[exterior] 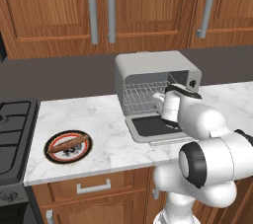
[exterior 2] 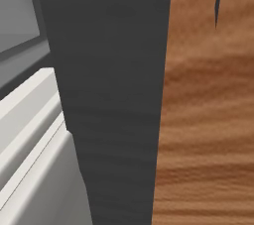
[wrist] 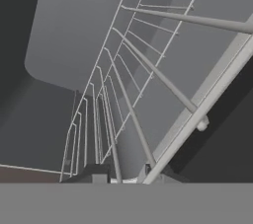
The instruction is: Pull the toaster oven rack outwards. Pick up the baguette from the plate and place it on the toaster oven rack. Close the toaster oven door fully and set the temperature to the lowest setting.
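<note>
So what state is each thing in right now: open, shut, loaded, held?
toaster oven door: folded down, open
toaster oven rack: inside the oven, not gripped
baguette: lying on the plate
plate: on the counter, loaded
end effector: open at the rack
cabinet doors: shut

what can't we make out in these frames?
- The whole gripper: the hand view cuts the gripper off at its bottom edge; in the left base view the arm hides it.
- Oven knobs: arm covers all but one.
- Plate pattern under the baguette: too small.
</note>
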